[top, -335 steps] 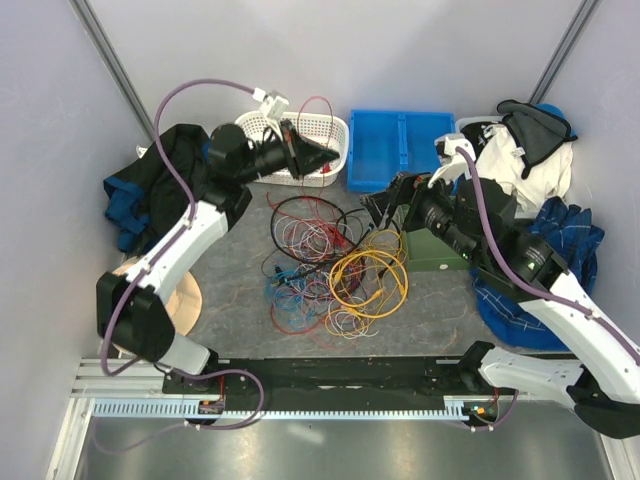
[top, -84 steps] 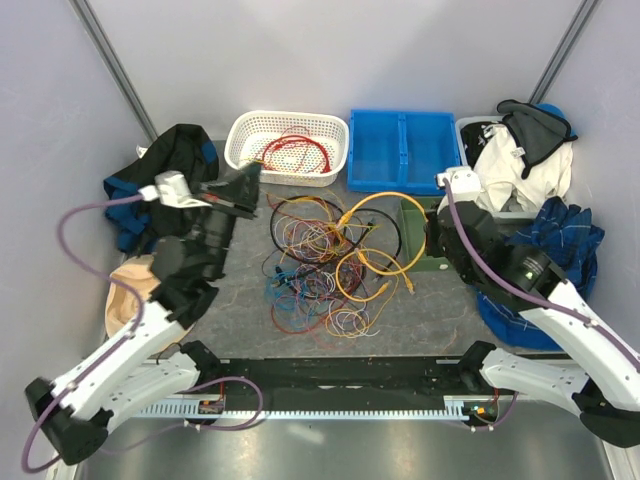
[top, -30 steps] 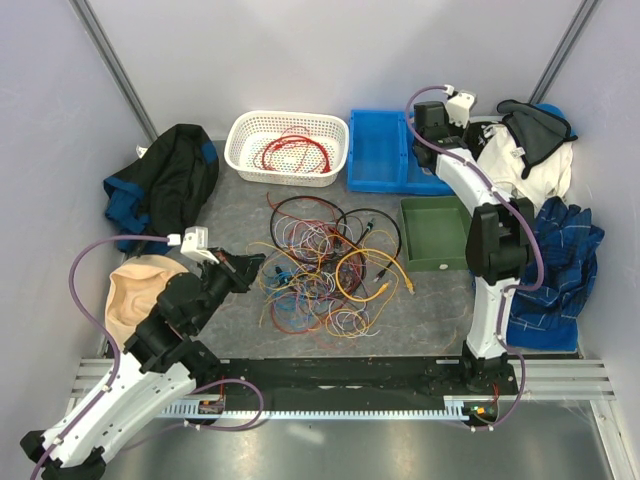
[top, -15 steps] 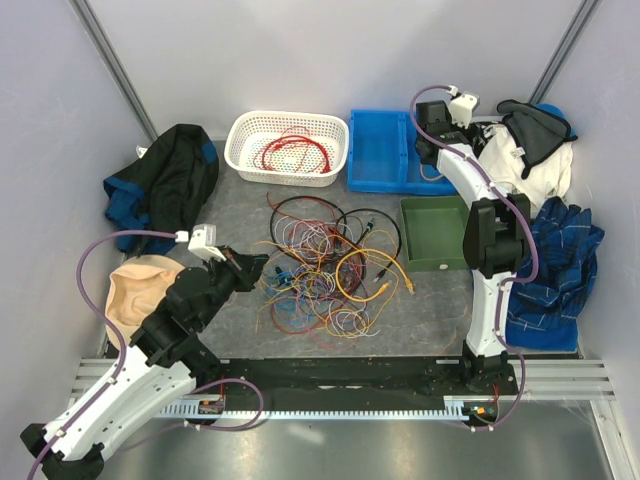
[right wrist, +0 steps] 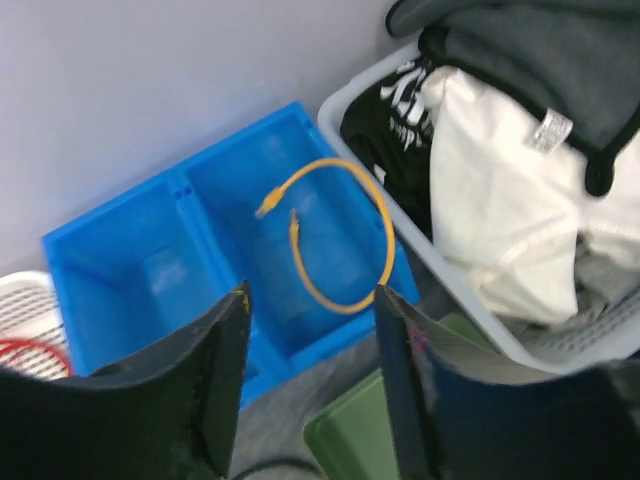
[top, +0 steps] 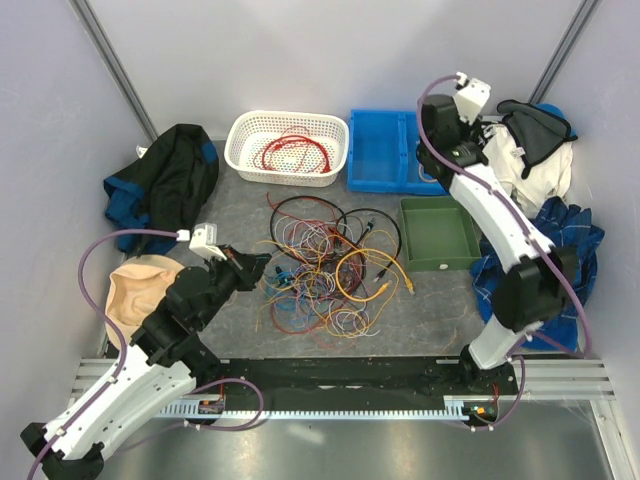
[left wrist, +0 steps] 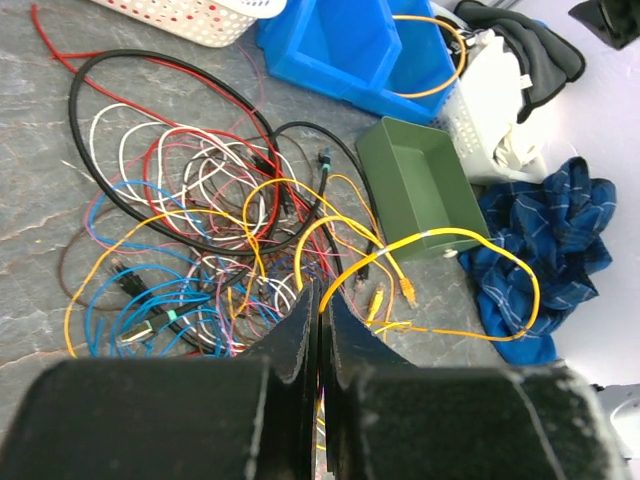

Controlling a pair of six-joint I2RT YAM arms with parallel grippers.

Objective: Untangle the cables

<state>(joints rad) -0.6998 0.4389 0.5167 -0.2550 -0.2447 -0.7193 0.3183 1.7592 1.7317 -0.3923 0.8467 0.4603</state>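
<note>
Thin multicoloured looped cables (top: 325,270) lay tangled mid-surface, with bare grey surface (top: 230,215) to their left. The left pincer (left wrist: 318,300) sat closed at the tangle's left edge. The right pincer (right wrist: 310,300) gaped wide above the blue plastic bin (right wrist: 110,250), which held a yellow cable loop (right wrist: 386,232).

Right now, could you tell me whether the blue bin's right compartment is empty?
Not empty: in the blue bin, a yellow cable lies looped in the right compartment; the left looks bare.
</note>
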